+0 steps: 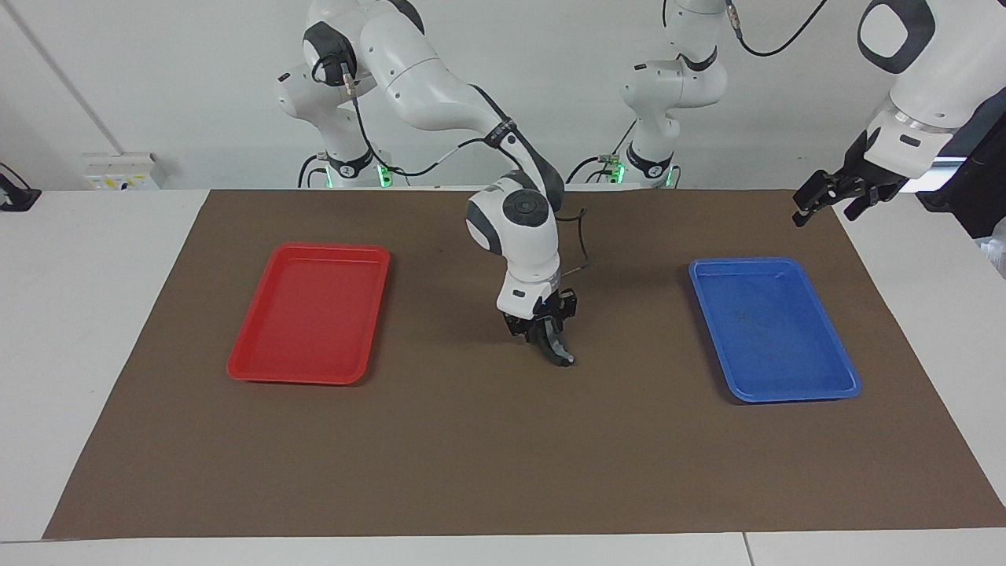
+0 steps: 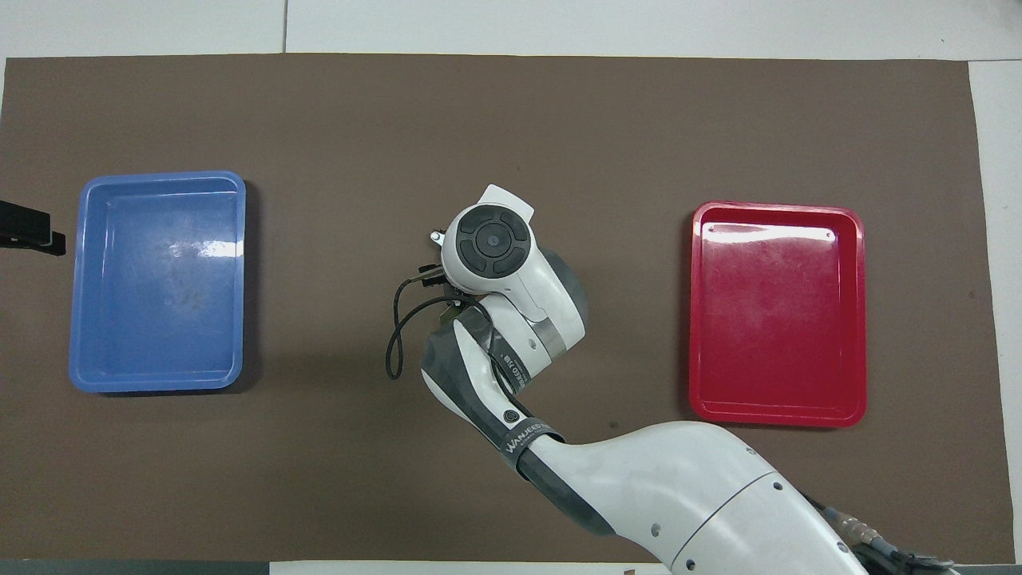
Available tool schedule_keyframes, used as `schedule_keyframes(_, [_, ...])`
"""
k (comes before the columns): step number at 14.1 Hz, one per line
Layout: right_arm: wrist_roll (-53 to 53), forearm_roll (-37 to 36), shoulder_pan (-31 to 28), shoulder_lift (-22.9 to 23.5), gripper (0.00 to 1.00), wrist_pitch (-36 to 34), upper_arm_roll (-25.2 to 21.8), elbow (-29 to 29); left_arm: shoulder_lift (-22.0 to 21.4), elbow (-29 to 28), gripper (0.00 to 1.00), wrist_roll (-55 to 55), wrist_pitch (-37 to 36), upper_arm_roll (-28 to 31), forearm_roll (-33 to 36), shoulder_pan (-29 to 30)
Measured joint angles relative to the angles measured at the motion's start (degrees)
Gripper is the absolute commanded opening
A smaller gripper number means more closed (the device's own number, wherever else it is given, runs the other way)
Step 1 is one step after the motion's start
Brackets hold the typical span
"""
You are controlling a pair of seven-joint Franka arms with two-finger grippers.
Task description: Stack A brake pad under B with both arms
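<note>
A brown mat (image 1: 503,456) covers the white worktop (image 1: 78,314), carrying a red tray (image 1: 310,313) and a blue tray (image 1: 774,330). The right pincer (image 1: 550,339), at mat centre, releases a dark pad (image 1: 559,352); which pad is indeterminate. The left pincer (image 1: 829,196) waits beside the blue tray, fully open.

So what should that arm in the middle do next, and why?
Probably finish letting go and rise. The right end effector releases the short dark brake pad low over the brown mat, midway between the red tray and the blue tray. Whether the pad touches the mat I cannot tell. The left end effector waits raised near the blue tray.
</note>
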Motion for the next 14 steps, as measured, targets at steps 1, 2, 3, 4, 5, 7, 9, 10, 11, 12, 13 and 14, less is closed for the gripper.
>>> schedule_keyframes(1, [0.00, -0.66, -0.14, -1.15, 1.00, -1.15, -0.68, 0.23, 0.00, 0.00, 1.00, 0.00, 0.00, -0.06, 0.00, 0.00])
schedule_keyframes(2, [0.04, -1.29, -0.50, -2.99, 1.00, -3.07, -1.80, 0.53, 0.00, 0.00, 1.00, 0.00, 0.00, -0.06, 0.00, 0.00])
schedule_keyframes(3, [0.06, -1.70, -1.61, -5.57, 1.00, -6.04, -3.08, 0.83, 0.00, 0.00, 1.00, 0.00, 0.00, -0.06, 0.00, 0.00])
schedule_keyframes(4, [0.05, -1.91, -3.88, -8.71, 1.00, -10.04, -3.88, 1.06, 0.00, 0.00, 1.00, 0.00, 0.00, -0.06, 0.00, 0.00])
schedule_keyframes(5, [-0.17, -2.09, -7.13, -12.28, 1.00, -14.86, -4.17, 1.19, 0.00, 0.00, 1.00, 0.00, 0.00, -0.04, 0.00, 0.00])
schedule_keyframes(7, [-1.30, -2.40, -13.82, -18.95, 1.00, -24.38, -4.29, 1.22, 0.00, 0.00, 1.00, 0.00, 0.00, 0.08, 0.00, 0.06])
schedule_keyframes(9, [-4.37, -3.12, -20.41, -24.72, 1.00, -32.16, -4.33, 1.05, 0.00, 0.00, 1.00, -0.01, 0.00, 0.29, 0.01, 0.12])
schedule_keyframes(10, [-6.69, -3.22, -23.11, -26.72, 1.00, -35.39, -4.34, 0.95, 0.00, 0.00, 1.00, -0.22, -0.02, 0.32, 0.01, 0.12])
schedule_keyframes(11, [-9.42, -3.26, -25.82, -28.46, 1.00, -38.51, -4.34, 0.89, 0.00, -0.01, 1.00, -0.92, -0.04, 0.30, 0.02, 0.11])
schedule_keyframes(12, [-12.10, -3.28, -28.45, -30.00, 1.00, -41.37, -4.34, 0.82, 0.00, -0.04, 1.00, -1.87, -0.07, 0.27, 0.02, 0.10])
schedule_keyframes(13, [-14.31, -3.29, -30.83, -31.32, 1.00, -44.00, -4.34, 0.78, 0.00, -0.08, 1.00, -2.42, -0.07, 0.23, 0.02, 0.10])
schedule_keyframes(14, [-16.29, -3.29, -33.16, -32.64, 1.00, -46.64, -4.34, 0.75, 0.00, -0.08, 1.00, -2.57, -0.04, 0.21, 0.03, 0.09])
